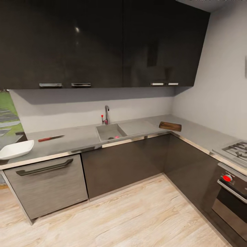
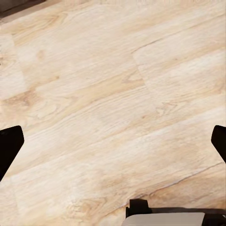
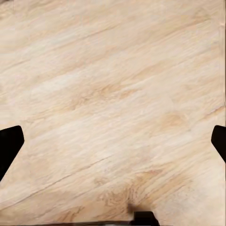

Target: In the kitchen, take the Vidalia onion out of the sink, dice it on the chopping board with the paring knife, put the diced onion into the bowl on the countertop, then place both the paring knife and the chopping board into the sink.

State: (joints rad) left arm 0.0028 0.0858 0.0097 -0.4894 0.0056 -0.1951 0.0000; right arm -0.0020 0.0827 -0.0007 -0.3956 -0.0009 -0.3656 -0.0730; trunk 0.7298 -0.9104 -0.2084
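In the head view the steel sink (image 1: 110, 131) is set in the grey countertop (image 1: 75, 137), with the pinkish Vidalia onion (image 1: 117, 137) low in the basin near the drain. The paring knife (image 1: 50, 138) lies on the countertop left of the sink, red handle to the left. The white bowl (image 1: 15, 150) sits at the far left edge. The dark chopping board (image 1: 170, 126) lies right of the drainboard near the corner. My left gripper (image 2: 113, 141) and right gripper (image 3: 113, 141) both hang open over the pale wooden floor, with nothing between the fingers.
A chrome faucet with a red knob (image 1: 105, 116) stands behind the sink. Dark wall cabinets (image 1: 103, 41) hang above. A stove and oven with a red dial (image 1: 227, 177) fill the right side. The pale wooden floor (image 1: 130, 219) lies between me and the cabinets.
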